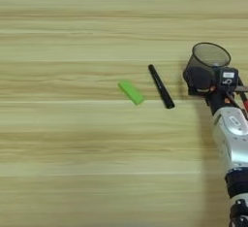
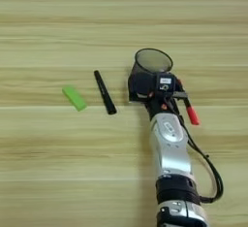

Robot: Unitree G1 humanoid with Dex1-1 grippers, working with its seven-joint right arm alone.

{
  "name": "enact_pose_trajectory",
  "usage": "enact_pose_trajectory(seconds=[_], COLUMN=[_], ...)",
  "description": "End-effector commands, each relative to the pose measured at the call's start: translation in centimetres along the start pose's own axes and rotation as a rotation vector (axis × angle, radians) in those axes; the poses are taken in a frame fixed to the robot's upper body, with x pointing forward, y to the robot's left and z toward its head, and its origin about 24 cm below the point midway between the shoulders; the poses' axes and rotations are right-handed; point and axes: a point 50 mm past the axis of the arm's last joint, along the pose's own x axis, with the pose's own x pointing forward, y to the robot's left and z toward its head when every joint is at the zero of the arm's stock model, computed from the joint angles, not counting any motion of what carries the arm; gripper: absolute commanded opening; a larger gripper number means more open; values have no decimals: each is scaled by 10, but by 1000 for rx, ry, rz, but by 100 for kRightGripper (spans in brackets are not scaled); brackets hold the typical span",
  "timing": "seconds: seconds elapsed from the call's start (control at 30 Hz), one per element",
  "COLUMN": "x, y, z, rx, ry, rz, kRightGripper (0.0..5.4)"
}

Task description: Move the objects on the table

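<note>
Right gripper point(image 2: 139, 89) sat low against the near side of the mesh pen cup point(image 2: 152, 61); fingers hidden under the wrist housing, so open or closed could not be told. Cup upright on the table point(image 2: 48, 172). Judged step: reaching for or handling the cup. Black marker point(image 2: 104, 99) lay just left of the gripper, green block point(image 2: 74, 98) further left. Red-tipped piece point(image 2: 193, 115) beside the forearm, right side. Next move needs care not to sweep the marker.
</note>
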Motion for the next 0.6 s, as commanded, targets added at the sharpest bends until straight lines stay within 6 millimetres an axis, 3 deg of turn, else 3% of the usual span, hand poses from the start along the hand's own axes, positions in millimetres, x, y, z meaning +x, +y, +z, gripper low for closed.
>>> enact_pose_trajectory(seconds=[0.03,0.6], x=[20,37], y=[-7,-12], z=[39,44], rx=[-18,-28], ry=[-151,-150], rz=[-1,13], kRightGripper=[536,536])
